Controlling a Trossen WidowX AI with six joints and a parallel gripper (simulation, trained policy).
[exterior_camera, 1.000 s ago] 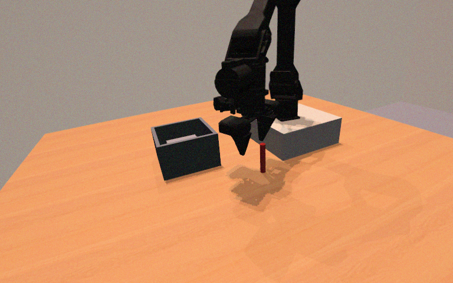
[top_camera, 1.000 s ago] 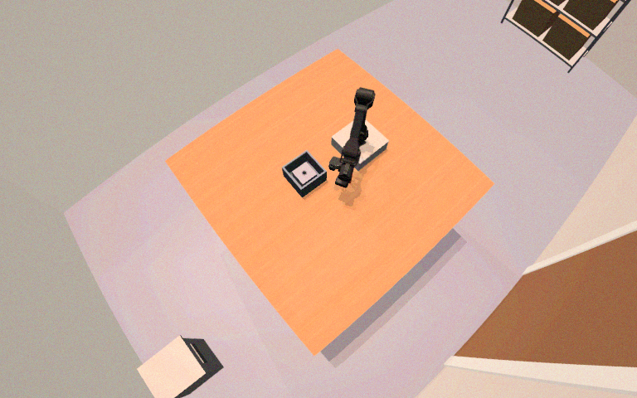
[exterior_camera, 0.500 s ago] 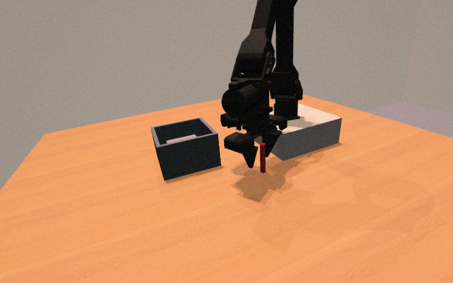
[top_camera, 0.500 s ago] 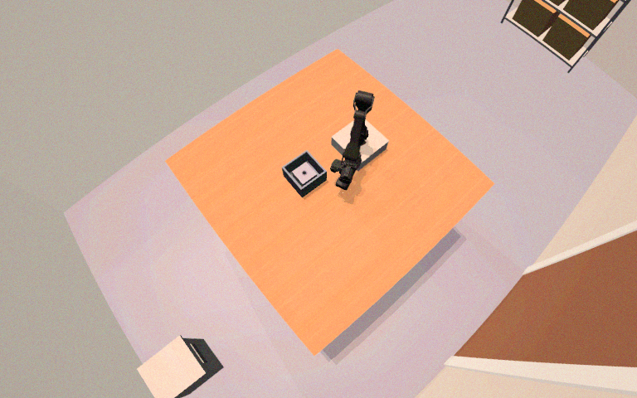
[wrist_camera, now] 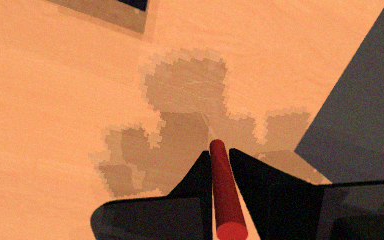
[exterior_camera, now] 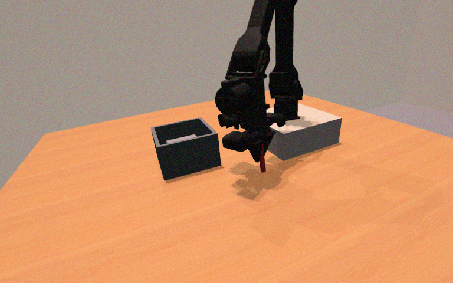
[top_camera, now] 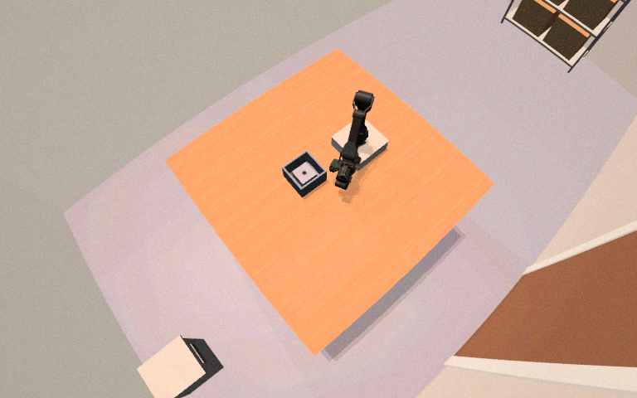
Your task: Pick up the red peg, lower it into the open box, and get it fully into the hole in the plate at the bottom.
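Note:
The red peg [exterior_camera: 263, 165] [wrist_camera: 226, 192] stands about upright, its lower end at the table top. My gripper [top_camera: 342, 184] [exterior_camera: 259, 154] [wrist_camera: 218, 155] points down and is still slightly open around the peg, with one finger on each side. The peg's lower part shows below the fingertips in the exterior view; I cannot make it out in the top view. The open dark box [top_camera: 303, 191] [exterior_camera: 190, 157] [wrist_camera: 137, 4] stands to the left of the gripper in the top and exterior views. The pale plate [top_camera: 299, 176] [exterior_camera: 181, 138] lies at its bottom. The small dark hole [top_camera: 304, 172] is empty and uncovered in the top view.
The arm's base stands on a white-topped grey block [top_camera: 376, 141] [exterior_camera: 309, 134] [wrist_camera: 360, 95], just behind and right of the gripper in the exterior view. The wooden table [top_camera: 312, 276] [exterior_camera: 151, 227] bears box and block. A shelf rack [top_camera: 537, 36] and a white-topped cabinet [top_camera: 171, 370] stand off the table.

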